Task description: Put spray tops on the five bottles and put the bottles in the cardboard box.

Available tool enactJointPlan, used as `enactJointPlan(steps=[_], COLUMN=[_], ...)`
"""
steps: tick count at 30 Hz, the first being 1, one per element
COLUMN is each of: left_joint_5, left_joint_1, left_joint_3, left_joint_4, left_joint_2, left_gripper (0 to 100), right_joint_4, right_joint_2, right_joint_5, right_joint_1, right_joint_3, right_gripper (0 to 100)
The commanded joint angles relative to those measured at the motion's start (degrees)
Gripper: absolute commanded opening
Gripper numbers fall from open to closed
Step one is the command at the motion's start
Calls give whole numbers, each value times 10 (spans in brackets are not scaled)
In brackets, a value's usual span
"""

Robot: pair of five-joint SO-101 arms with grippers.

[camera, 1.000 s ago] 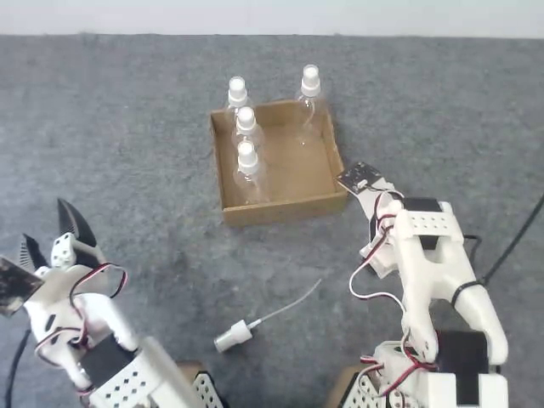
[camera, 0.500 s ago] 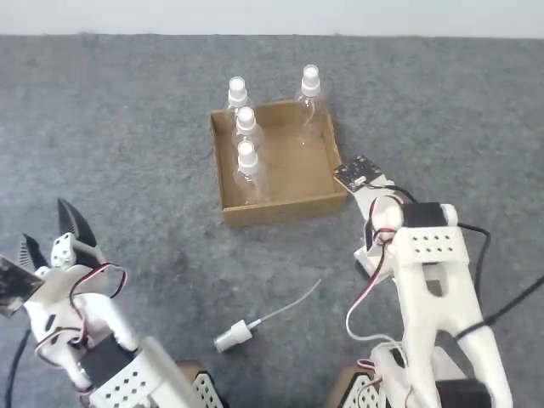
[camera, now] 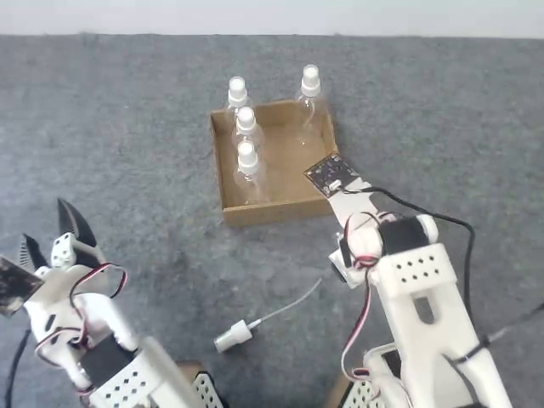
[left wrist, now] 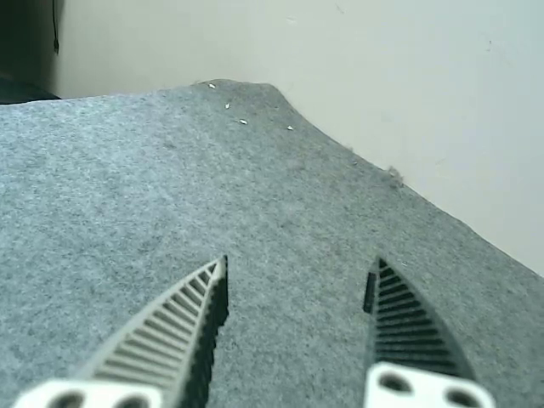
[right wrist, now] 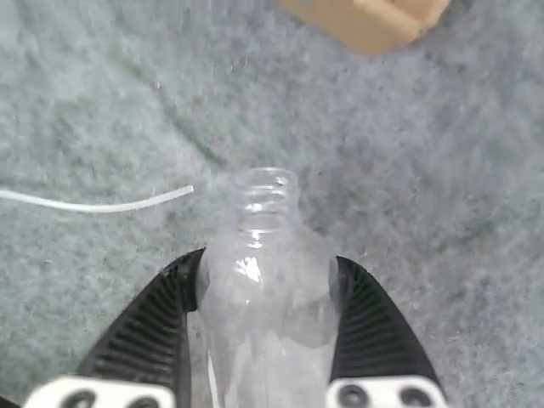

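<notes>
The right gripper (right wrist: pixel 269 257) is clamped on a clear bottle (right wrist: pixel 268 289) with an open, threaded neck and no spray top, one black finger pressed against each side of its shoulder. In the right wrist view the bottle sits at the lower centre of the frame over grey carpet (right wrist: pixel 442 170), with a corner of the cardboard box (right wrist: pixel 365 21) at the top edge. In the high view the right arm (camera: pixel 408 263) fills the lower right, its wrist just below the box's front right corner. The loose spray top (camera: pixel 234 334) lies on its side on the carpet at the lower centre of the high view, below the box and left of the right arm. Its thin white dip tube (camera: pixel 289 304) runs up and to the right; in the right wrist view the tube ends just left of the bottle's neck without touching it. Four capped bottles stand upright at the upper centre. Two (camera: pixel 247 161) (camera: pixel 246 126) are inside the box along its left wall and one (camera: pixel 310 89) is at its back right corner. I cannot tell whether the fourth (camera: pixel 236 92), at the back left corner, is inside or just behind. The left gripper (camera: pixel 51 236) sits at the lower left, well apart from the box, with its jaws spread wide and holding nothing.
</notes>
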Motion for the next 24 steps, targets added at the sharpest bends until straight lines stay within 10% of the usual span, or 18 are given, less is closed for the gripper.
enactJointPlan(steps=[1, 24], left_joint_5=[5, -177], left_joint_1=[2, 237], left_joint_3=[-13, -8], left_joint_4=[-18, 72], left_joint_2=[-8, -7], left_gripper=[248, 247], right_joint_4=[-34, -191], right_joint_2=[-61, -107], right_joint_5=[-18, -90], right_joint_1=[-4, 116], right_joint_3=[25, 138], right_gripper=[38, 37])
